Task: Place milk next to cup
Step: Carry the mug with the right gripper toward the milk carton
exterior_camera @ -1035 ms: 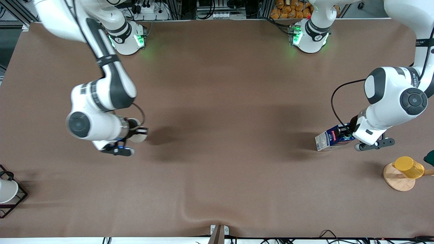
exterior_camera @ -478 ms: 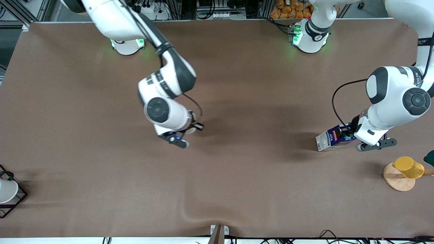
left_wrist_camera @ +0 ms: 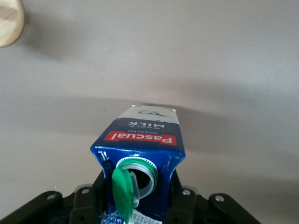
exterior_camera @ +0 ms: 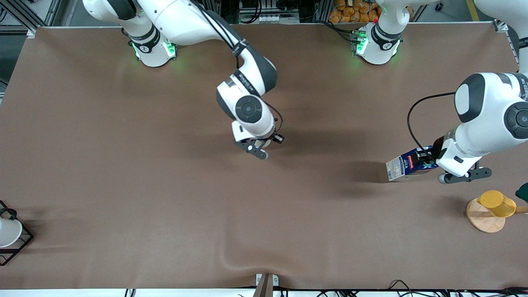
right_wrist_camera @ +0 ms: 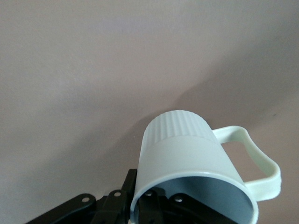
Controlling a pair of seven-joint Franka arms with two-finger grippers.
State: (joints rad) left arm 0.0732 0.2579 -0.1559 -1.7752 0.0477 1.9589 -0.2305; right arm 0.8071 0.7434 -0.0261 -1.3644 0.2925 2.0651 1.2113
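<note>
My left gripper (exterior_camera: 427,160) is shut on the gabled top of the milk (exterior_camera: 406,166), a dark-blue carton with white sides and a red label band. It holds the carton upright just over the table near the left arm's end. In the left wrist view the milk (left_wrist_camera: 145,140) shows its green cap flipped open between the jaws of my left gripper (left_wrist_camera: 138,198). My right gripper (exterior_camera: 267,144) is over the middle of the table, shut on the rim of the cup (right_wrist_camera: 187,149), a beige-grey mug with a side handle. In the front view the wrist hides most of the cup (exterior_camera: 266,143).
A yellow cup (exterior_camera: 497,203) lies on a round wooden stand (exterior_camera: 480,218) at the left arm's end, nearer to the front camera than the milk. A white cup in a black wire rack (exterior_camera: 18,243) stands at the right arm's end. The brown cloth has a wrinkle (exterior_camera: 231,258) near the front edge.
My right arm has carried the cup from the right arm's end to over the table's middle. My left gripper has shifted slightly with the milk toward the left arm's end.
</note>
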